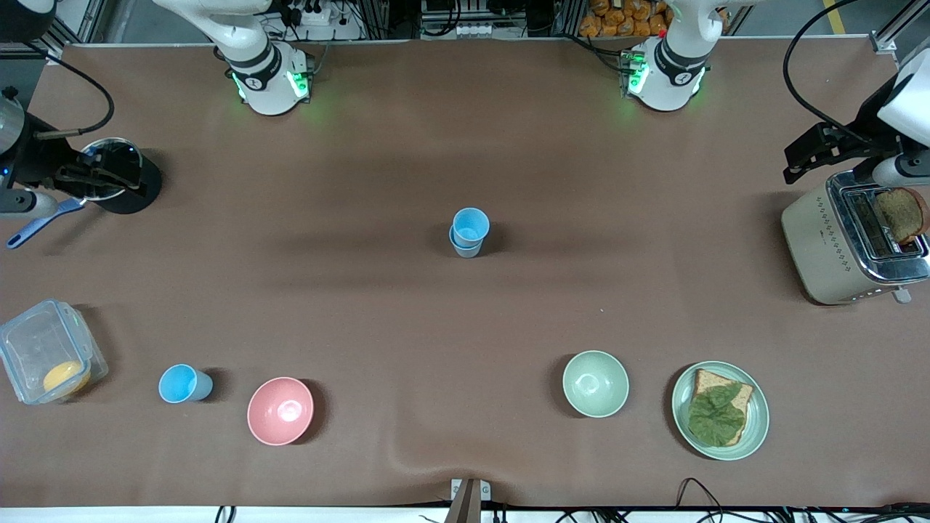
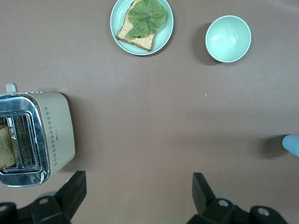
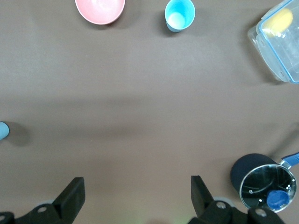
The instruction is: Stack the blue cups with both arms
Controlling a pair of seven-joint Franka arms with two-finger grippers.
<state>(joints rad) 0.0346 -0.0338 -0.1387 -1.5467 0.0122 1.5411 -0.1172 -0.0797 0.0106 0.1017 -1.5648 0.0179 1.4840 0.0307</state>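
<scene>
You see two glossy white jointed arms (image 1: 254, 51) with black joint bands and green-lit bases; each black two-fingered tool (image 2: 135, 196) ends in blocky angular fingers (image 3: 70, 193) with silver screws.

It's a robotics lab: aluminium framing (image 1: 890, 33), cabling (image 1: 803, 80) and two bolted arm bases (image 1: 665, 73) line the table's (image 1: 465, 145) top edge.
</scene>
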